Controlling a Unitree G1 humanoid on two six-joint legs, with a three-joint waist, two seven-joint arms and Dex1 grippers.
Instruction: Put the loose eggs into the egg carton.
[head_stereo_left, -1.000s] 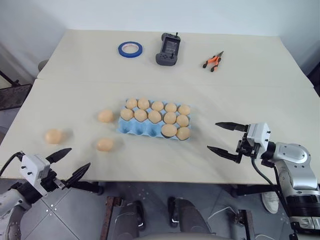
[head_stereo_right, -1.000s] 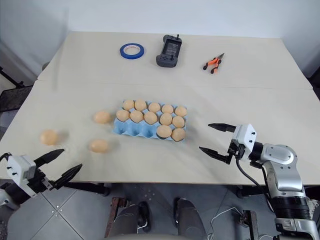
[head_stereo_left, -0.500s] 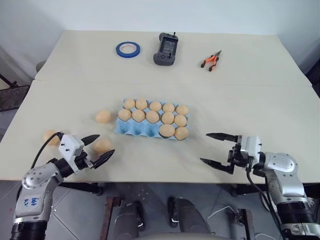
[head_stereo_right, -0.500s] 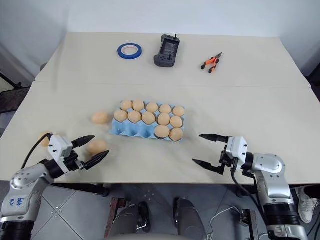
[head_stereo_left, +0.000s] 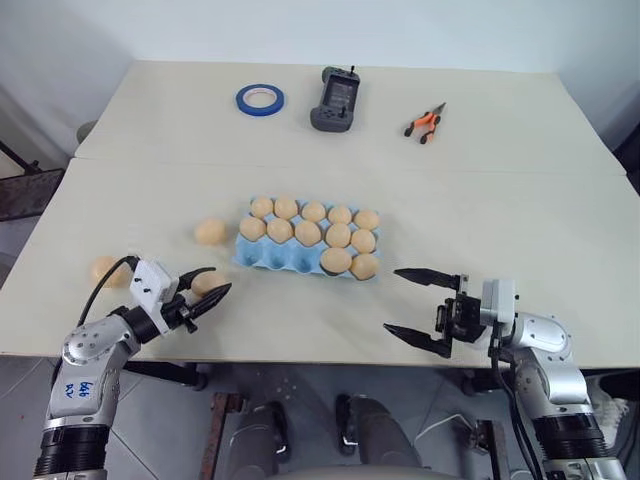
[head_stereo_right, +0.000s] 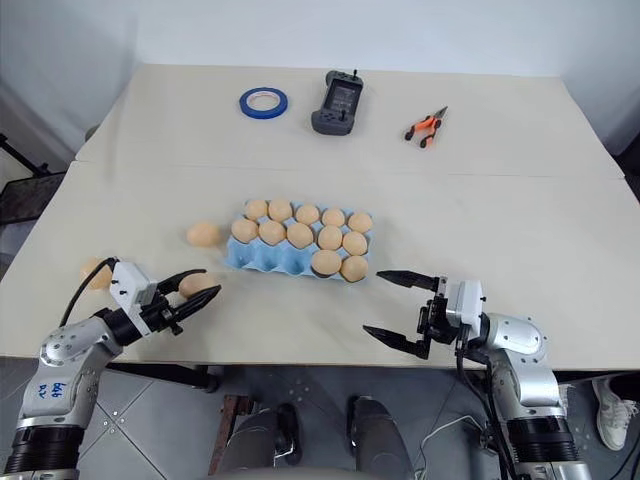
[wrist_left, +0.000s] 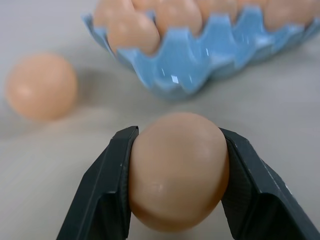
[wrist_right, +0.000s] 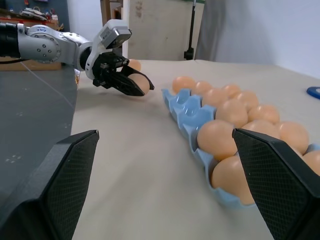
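Note:
The light blue egg carton (head_stereo_left: 262, 260) lies mid-table, holding several tan eggs, with its near-left cups bare. My left gripper (head_stereo_left: 207, 291) is shut on a loose egg (wrist_left: 175, 170) just left of the carton's near corner, low over the table. The black fingers (wrist_left: 107, 185) press both sides of that egg. Two more loose eggs lie on the table, one (head_stereo_left: 210, 231) beside the carton's left end and one (head_stereo_left: 106, 270) further left. My right gripper (head_stereo_left: 392, 300) hangs open and empty near the table's front edge, right of the carton.
A blue tape roll (head_stereo_left: 260, 98), a black handheld controller (head_stereo_left: 335, 98) and orange-handled pliers (head_stereo_left: 426, 122) lie along the far side of the table. A seam (head_stereo_left: 500, 172) crosses the tabletop behind the carton.
My left gripper came up over the table's front edge to the nearest loose egg and closed on it. The right gripper drifted left, still open.

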